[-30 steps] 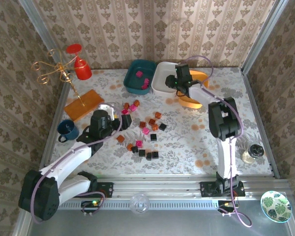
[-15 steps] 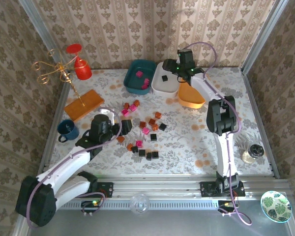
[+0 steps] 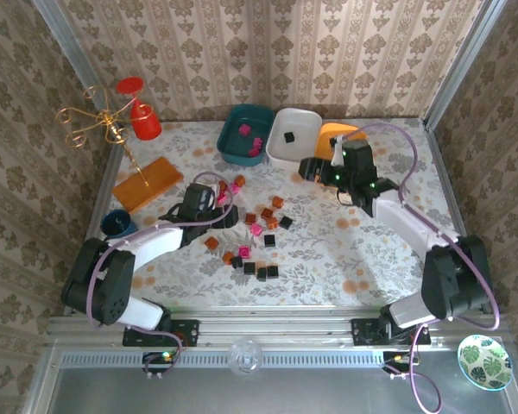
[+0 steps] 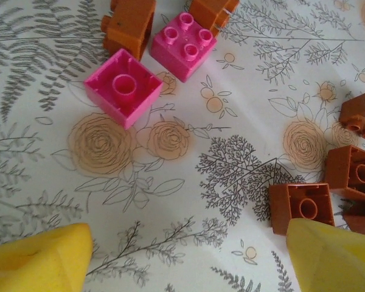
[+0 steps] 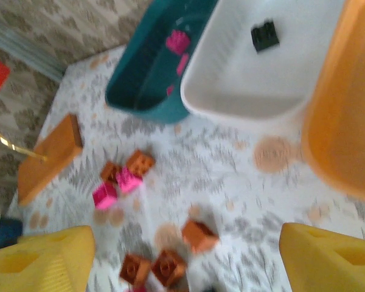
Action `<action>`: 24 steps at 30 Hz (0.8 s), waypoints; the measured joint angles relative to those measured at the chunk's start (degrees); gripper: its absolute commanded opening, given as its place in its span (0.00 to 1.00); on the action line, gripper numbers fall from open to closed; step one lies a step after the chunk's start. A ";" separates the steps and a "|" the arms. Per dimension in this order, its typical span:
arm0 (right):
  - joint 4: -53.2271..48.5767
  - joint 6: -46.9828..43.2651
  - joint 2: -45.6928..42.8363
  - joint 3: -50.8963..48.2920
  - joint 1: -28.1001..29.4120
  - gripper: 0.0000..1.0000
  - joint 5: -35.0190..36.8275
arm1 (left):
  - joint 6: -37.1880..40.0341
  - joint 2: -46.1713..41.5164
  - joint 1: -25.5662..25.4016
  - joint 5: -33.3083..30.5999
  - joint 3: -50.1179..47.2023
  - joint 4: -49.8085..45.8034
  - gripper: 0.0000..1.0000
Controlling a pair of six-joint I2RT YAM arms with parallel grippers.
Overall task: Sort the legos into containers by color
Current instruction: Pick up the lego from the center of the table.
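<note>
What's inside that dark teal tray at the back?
Pink bricks, about three, lie inside the teal tray. From the right wrist camera its near wall hides part of the floor, so a small brick there would go unseen.

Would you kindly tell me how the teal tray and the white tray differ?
The teal tray is dark, the white tray pale. The teal tray holds several pink bricks, the white tray one black brick. In the top view the teal tray sits left of the white tray. Both are shallow, rounded and alike in size.
</note>
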 measured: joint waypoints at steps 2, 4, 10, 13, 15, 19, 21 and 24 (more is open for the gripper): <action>-0.24 -0.39 -3.58 -3.48 0.26 0.82 0.52 | 0.70 0.96 -0.94 -0.63 0.79 -0.90 0.84; -0.61 -1.07 -6.84 -5.84 0.33 0.83 1.53 | 1.42 1.70 -1.70 -1.29 1.62 -2.19 0.82; -1.03 -1.75 -10.43 -7.85 0.33 0.83 2.86 | 3.78 6.69 -1.18 -3.89 6.71 -5.53 0.76; -1.05 -1.75 -10.45 -8.41 0.33 0.83 2.84 | 4.44 10.95 0.17 -4.09 10.80 -6.43 0.74; -1.07 -1.77 -10.45 -8.81 0.33 0.83 2.84 | 4.63 14.34 1.75 -3.78 13.75 -6.56 0.73; -1.09 -1.77 -10.45 -8.98 0.33 0.83 2.84 | 4.79 19.78 4.79 -3.21 18.69 -6.84 0.69; -1.11 -1.79 -10.56 -8.98 0.33 0.83 2.86 | 4.81 21.38 5.62 -3.17 20.37 -6.88 0.66; -1.11 -2.01 -10.64 -8.98 0.33 0.83 2.86 | 4.83 23.30 5.97 -2.99 22.91 -7.28 0.63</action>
